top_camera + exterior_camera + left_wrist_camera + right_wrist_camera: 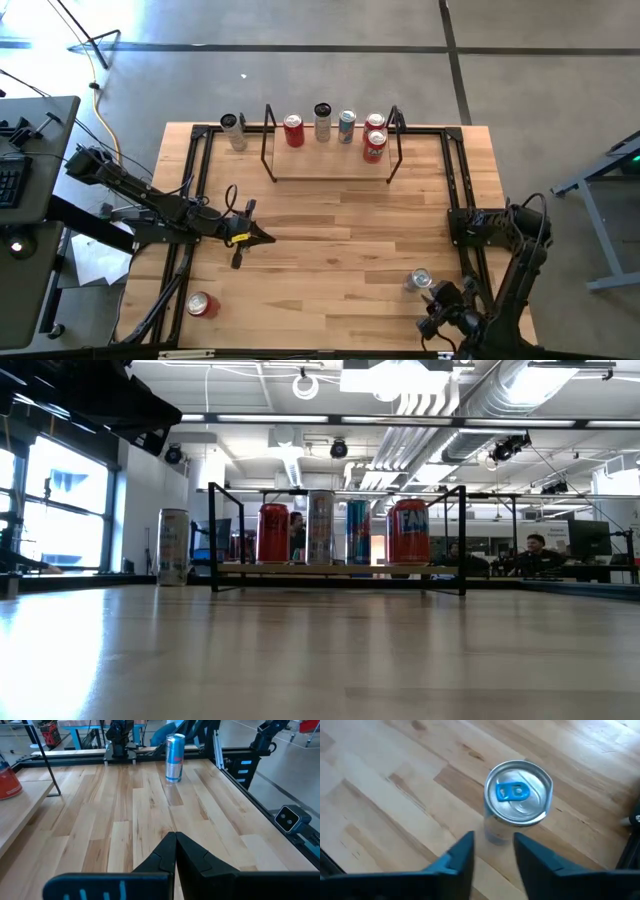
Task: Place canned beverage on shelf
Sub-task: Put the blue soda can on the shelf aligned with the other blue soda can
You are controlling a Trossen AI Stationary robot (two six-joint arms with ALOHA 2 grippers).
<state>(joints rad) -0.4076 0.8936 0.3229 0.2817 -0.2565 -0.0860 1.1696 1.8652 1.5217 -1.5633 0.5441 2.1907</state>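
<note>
One can (519, 800) stands upright on the bench (330, 240) just ahead of the right gripper (493, 851), whose jaws look partly open and empty, well apart from the shelf (330, 178); left jaws closed.

Shelf (330, 178): back row filled by four cans, a fifth in front at its right end; front left lay bare.
Table middle (340, 235): open.
</note>
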